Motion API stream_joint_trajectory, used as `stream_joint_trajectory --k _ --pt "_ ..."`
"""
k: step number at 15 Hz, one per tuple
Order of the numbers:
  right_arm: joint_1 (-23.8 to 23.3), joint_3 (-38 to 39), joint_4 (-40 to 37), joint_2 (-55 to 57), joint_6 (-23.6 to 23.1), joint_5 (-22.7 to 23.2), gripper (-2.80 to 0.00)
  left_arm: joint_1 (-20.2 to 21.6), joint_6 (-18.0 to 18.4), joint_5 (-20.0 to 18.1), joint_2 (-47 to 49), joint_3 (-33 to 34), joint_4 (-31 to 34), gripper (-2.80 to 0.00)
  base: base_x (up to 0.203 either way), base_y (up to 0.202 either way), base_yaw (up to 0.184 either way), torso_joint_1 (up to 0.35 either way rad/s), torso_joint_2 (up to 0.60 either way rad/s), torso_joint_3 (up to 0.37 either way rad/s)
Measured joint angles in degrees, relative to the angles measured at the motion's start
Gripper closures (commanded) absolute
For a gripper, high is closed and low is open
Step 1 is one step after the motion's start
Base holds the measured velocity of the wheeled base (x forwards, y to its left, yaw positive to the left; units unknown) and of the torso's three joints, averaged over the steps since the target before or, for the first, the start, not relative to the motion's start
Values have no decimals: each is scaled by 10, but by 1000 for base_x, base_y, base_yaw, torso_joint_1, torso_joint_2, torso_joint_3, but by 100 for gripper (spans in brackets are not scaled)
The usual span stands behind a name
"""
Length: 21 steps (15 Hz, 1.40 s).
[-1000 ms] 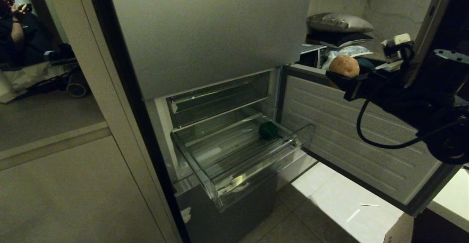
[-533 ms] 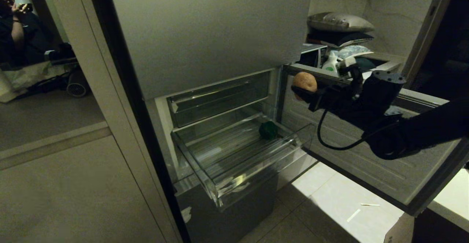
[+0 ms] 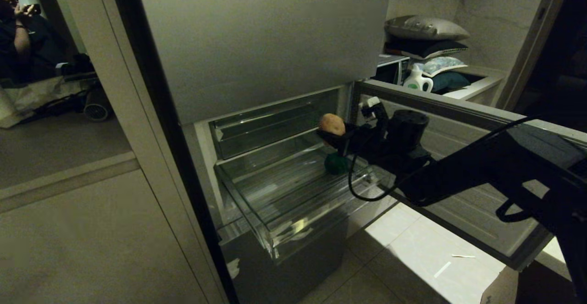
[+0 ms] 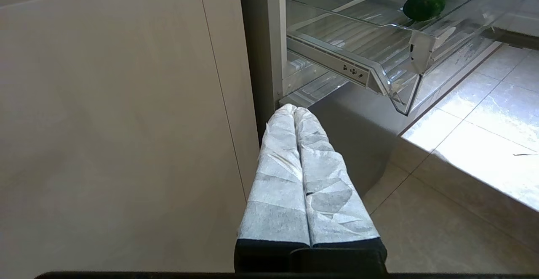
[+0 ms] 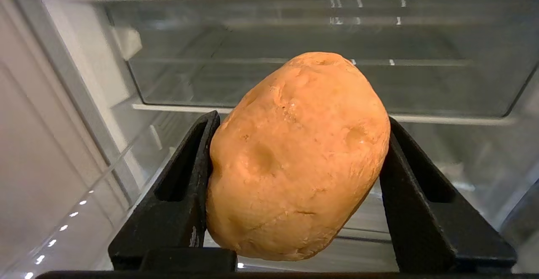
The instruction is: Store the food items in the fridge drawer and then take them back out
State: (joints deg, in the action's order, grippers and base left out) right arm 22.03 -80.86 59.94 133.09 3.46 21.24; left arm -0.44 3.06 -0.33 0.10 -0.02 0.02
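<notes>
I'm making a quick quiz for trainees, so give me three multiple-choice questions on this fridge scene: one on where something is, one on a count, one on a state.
1. Where is the green item?
A. On the floor
B. In the pulled-out clear drawer
C. On the shelf by the pillows

2. How many food items lie in the drawer?
A. One
B. Two
C. Three

3. What is the right gripper doing?
A. Hanging open and empty
B. Pulling the drawer front
C. Holding the orange-tan item in its jaws

Answers:
1 B, the green piece sits on the drawer's ribbed floor near its far right side.
2 A, only the green piece is inside; the orange-tan one is up in the air over the drawer.
3 C, the right wrist view shows both jaws pressed against its sides.
</notes>
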Motion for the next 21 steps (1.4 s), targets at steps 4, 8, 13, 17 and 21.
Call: stream_joint_trajectory --k 4,8,13,17,21 --pt "17 -19 -1 44 -1 -36 0 0 0 0 0 0 0 0 0 0 0 0 0 0" --pt "19 -22 1 76 -1 -40 0 0 0 0 0 0 0 0 0 0 0 0 0 0" --pt "18 -51 0 109 -1 -59 -280 0 0 0 0 0 0 0 0 0 0 0 0 0" --pt "19 -71 -1 125 -2 -60 -280 0 0 0 0 0 0 0 0 0 0 0 0 0" --pt "19 -59 0 116 -1 -69 0 0 0 0 0 0 0 0 0 0 0 0 0 0"
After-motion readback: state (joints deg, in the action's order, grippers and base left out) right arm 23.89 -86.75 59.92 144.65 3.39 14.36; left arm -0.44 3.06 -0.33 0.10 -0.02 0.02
